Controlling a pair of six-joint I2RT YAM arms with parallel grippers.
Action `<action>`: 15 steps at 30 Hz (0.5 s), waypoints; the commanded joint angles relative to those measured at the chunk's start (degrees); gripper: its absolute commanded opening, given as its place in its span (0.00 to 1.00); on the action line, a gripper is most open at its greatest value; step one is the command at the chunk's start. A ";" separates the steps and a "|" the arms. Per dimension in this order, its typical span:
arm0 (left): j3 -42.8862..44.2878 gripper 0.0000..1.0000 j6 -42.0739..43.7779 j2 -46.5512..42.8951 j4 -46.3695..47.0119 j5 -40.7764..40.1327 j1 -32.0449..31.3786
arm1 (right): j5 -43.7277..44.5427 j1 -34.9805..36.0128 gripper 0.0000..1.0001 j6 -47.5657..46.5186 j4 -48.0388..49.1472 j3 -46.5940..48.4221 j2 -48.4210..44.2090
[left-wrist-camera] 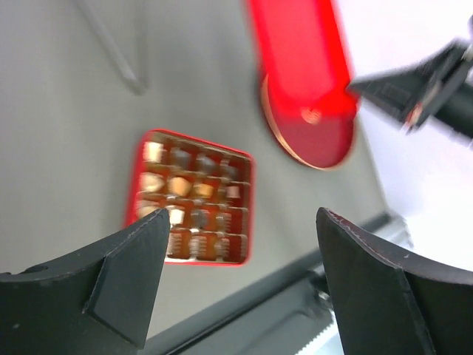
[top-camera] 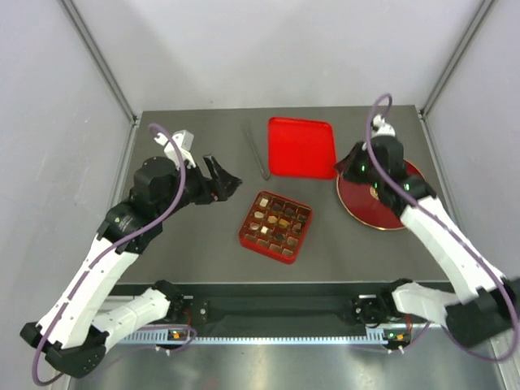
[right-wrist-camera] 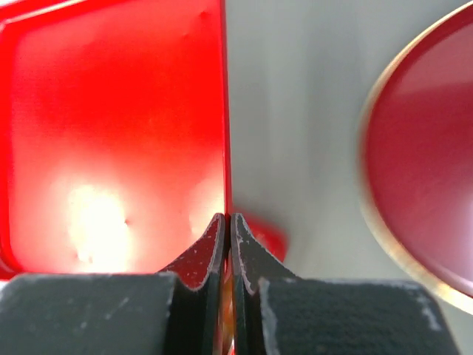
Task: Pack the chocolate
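Note:
The chocolate [top-camera: 275, 222] fills several cells of the red gridded tray [top-camera: 249, 236] at the table's middle; dark, tan and pale pieces also show in the left wrist view [left-wrist-camera: 181, 185]. My left gripper [top-camera: 228, 182] hovers just left of the tray, wide open with nothing between its fingers [left-wrist-camera: 244, 222]. The flat red lid [top-camera: 301, 146] lies behind the tray. My right gripper [top-camera: 344, 167] is shut on the lid's right edge near its front corner, and the thin edge runs straight into the closed fingertips [right-wrist-camera: 229, 219].
A round dark red plate [top-camera: 388, 213] with a gold rim sits right of the lid, under the right arm. A thin dark rod [top-camera: 257, 151] lies left of the lid. The table's metal front rail [left-wrist-camera: 244, 318] runs below the tray.

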 commanded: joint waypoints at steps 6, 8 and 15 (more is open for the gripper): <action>-0.32 0.89 -2.53 -1.26 10.82 9.97 -0.12 | 5.12 16.03 0.00 6.17 2.44 -14.46 -22.36; -3.74 0.90 -3.58 -2.31 12.83 9.97 -0.03 | 5.30 18.58 0.00 7.31 1.74 -15.18 -23.79; -11.75 0.90 -6.05 0.31 21.27 13.40 -0.12 | 5.73 22.36 0.00 7.75 3.40 -17.20 -26.60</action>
